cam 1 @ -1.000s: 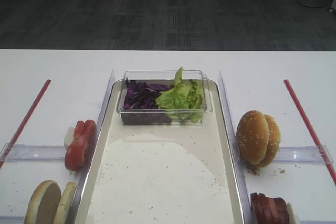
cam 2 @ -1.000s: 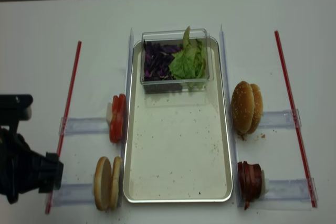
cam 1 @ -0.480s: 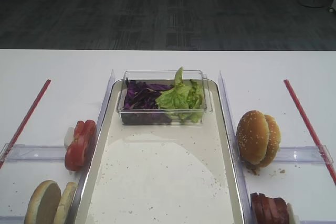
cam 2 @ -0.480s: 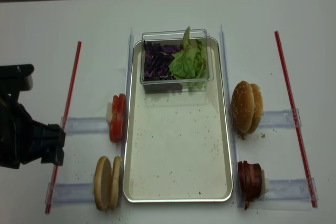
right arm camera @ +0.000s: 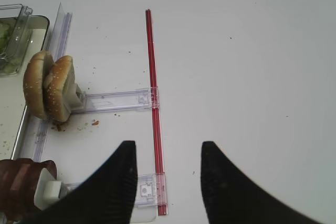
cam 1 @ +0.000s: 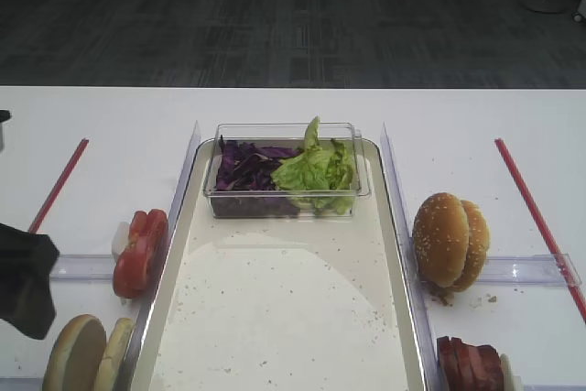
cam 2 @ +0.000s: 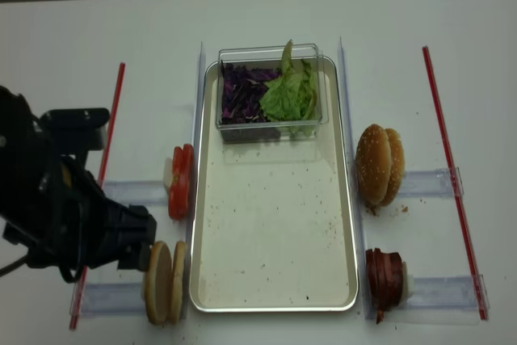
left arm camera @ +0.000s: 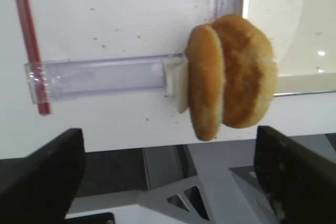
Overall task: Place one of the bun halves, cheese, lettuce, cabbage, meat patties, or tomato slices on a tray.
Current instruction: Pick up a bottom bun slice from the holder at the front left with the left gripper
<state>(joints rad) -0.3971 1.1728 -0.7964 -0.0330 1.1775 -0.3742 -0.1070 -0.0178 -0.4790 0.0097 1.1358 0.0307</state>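
Note:
Two bun halves (left arm camera: 231, 77) stand on edge at the near left corner of the empty tray (cam 2: 275, 224). My left gripper (left arm camera: 168, 177) is wide open just left of the bun halves (cam 2: 164, 282), holding nothing. Tomato slices (cam 2: 181, 182) stand on edge beside the tray's left rim. Cabbage (cam 2: 240, 94) and lettuce (cam 2: 291, 94) fill a clear tub at the tray's far end. Meat patties (cam 2: 384, 279) sit at the near right. My right gripper (right arm camera: 168, 150) hangs open over bare table and a red strip, right of the patties (right arm camera: 18, 179). Cheese is out of view.
Sesame buns (cam 2: 380, 165) stand on edge right of the tray, against a clear plastic holder (right arm camera: 115, 100). Red strips (cam 2: 109, 143) (cam 2: 444, 143) run along both sides of the table. Clear upright dividers (cam 1: 188, 171) flank the tray's long sides.
My left arm has come in from the left edge toward the tray and now stands next to the bun halves. Nothing on the table has moved.

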